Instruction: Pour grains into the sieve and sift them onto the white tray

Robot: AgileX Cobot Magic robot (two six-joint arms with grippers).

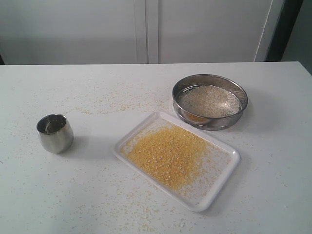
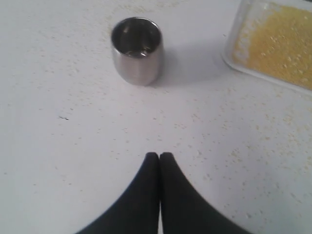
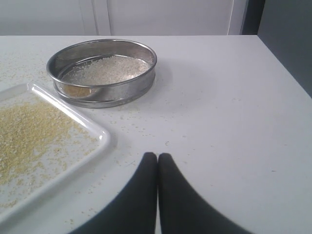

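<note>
Exterior view of a white bench (image 1: 273, 195) with the sifting seemingly almost done. The flat white rectangular tray (image 1: 217, 168) lies in the middle, carrying a broad patch of fine yellow-orange grains (image 1: 168, 153). Just beyond its far right edge sits the round shallow stainless-steel sieve (image 1: 210, 123), holding whitish rice-like grains (image 1: 209, 100) and a small yellowish patch by its near wall. A small rounded steel cup (image 1: 54, 132) stands upright and looks empty, well apart to the left. My left jaws are pressed together on nothing, facing the cup; my right jaws are also pressed together and empty, hovering near the tray's corner and facing the sieve. If that last patch is to be sifted, I judge I should grip the sieve's wall, keep it level over the tray's middle, and shake gently. Loose grains are scattered across the bench. Nothing blocks my path to the sieve, though the tray's rim is close.
</note>
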